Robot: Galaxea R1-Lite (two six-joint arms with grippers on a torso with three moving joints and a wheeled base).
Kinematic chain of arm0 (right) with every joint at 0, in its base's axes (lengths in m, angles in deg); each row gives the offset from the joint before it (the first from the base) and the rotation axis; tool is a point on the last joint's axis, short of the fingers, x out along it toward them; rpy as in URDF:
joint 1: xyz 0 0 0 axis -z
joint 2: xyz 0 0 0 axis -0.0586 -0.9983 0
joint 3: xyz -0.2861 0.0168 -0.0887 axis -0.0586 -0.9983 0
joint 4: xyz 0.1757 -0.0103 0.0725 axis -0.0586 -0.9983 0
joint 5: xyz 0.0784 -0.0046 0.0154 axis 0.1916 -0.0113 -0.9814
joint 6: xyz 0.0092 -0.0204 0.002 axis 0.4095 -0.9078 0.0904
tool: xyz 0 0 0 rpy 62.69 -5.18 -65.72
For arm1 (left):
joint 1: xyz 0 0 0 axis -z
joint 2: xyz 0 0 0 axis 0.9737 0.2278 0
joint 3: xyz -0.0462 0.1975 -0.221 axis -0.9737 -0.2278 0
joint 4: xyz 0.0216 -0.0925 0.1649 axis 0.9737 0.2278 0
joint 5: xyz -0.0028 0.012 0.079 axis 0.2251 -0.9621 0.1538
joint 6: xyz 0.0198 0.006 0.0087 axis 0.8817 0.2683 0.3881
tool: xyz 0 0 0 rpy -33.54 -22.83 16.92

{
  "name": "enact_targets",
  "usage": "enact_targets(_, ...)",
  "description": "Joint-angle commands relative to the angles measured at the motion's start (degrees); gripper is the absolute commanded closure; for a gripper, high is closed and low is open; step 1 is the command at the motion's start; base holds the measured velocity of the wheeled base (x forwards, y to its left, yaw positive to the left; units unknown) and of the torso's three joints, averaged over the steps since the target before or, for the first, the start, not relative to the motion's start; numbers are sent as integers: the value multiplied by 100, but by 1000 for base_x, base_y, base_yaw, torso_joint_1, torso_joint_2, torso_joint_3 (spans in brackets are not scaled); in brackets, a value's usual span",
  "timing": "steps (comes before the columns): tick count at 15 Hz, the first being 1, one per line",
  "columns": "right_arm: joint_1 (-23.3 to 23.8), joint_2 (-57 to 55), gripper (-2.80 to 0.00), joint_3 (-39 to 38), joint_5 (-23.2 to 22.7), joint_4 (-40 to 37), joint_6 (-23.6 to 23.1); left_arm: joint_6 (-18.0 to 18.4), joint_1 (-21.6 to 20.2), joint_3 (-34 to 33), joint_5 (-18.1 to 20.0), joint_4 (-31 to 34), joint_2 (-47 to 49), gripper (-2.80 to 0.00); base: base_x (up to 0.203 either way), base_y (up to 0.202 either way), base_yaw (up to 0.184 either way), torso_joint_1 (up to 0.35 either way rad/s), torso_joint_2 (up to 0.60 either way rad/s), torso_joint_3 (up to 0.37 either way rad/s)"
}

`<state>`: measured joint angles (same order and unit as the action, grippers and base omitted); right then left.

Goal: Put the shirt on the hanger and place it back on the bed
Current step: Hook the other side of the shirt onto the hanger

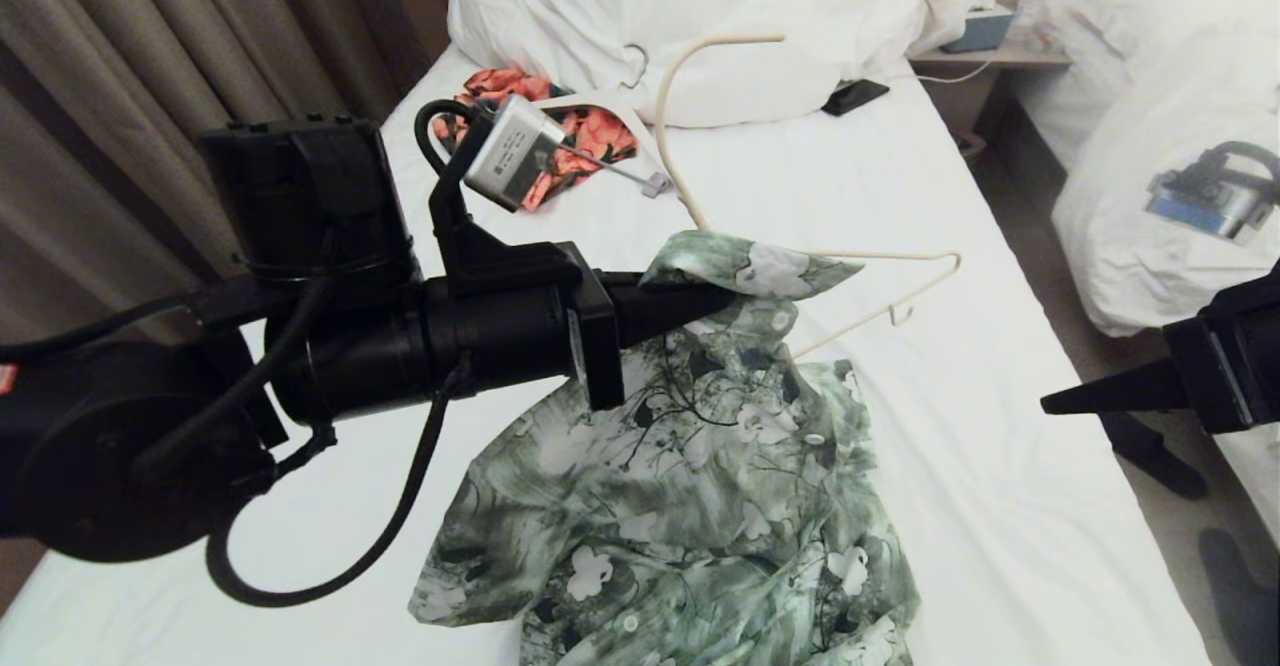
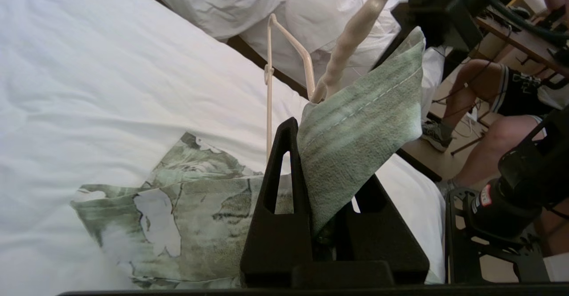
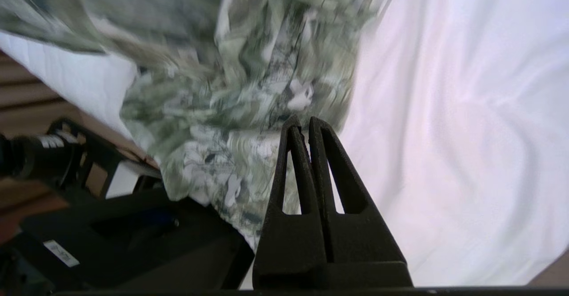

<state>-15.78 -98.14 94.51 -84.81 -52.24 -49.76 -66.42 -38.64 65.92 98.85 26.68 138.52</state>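
Note:
The green leafy shirt (image 1: pixel 700 506) hangs by its collar from my left gripper (image 1: pixel 725 296), which is shut on the collar fold (image 2: pixel 355 122) above the bed (image 1: pixel 1000 506). The shirt's lower part trails on the white sheet. The cream hanger (image 1: pixel 670 116) stands tilted, hook in the air. Its stem (image 2: pixel 351 34) runs down into the collar at the gripper, and one shoulder (image 1: pixel 900 286) sticks out to the right. My right gripper (image 1: pixel 1045 406) hovers beside the bed's right edge, shut with nothing in it. In the right wrist view its fingertips (image 3: pixel 302 120) point toward the shirt (image 3: pixel 249 78).
An orange-and-black garment (image 1: pixel 590 136) with a white clip hanger (image 1: pixel 610 96) lies near the pillows (image 1: pixel 700 16). A black phone (image 1: pixel 855 96) rests on the sheet. A second bed (image 1: pixel 1150 196) stands to the right, and curtains (image 1: pixel 150 66) hang on the left. A seated person's legs (image 2: pixel 489 109) show beyond the bed.

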Motion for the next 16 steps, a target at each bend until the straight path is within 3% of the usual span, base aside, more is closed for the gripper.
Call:
enact_targets(1, -80, -116, 0, -316, -11, 72, 28, -31, -93, -92, 19, -29, -228, 0, 0, 0, 0, 0, 0, 0)
enact_targets(2, -164, -266, 0, -639, -12, 457, 176, -101, -128, -113, 19, -30, -293, 0, 0, 0, 0, 0, 0, 0)
enact_targets(4, -362, -625, 0, -1254, -9, 1928, 562, -131, -202, -227, 26, -30, -409, 0, 0, 0, 0, 0, 0, 0)
enact_targets(5, -457, -857, -280, -1472, -10, 2537, 697, -132, -216, -259, 28, -30, -431, 0, 0, 0, 0, 0, 0, 0)
enact_targets(7, -631, -1206, -280, -1576, -26, 3307, 1322, -132, -286, -286, 28, -38, -431, 0, 0, 0, 0, 0, 0, 0)
enact_targets(11, -882, -1769, -280, -1753, -31, 4931, 2007, -132, -286, -285, 28, -38, -414, 0, 0, 0, 0, 0, 0, 0)
enact_targets(16, -1506, -2386, -280, -1716, 7, 6001, 2885, -132, -326, -279, 12, -38, -439, 0, 0, 0, 0, 0, 0, 0)
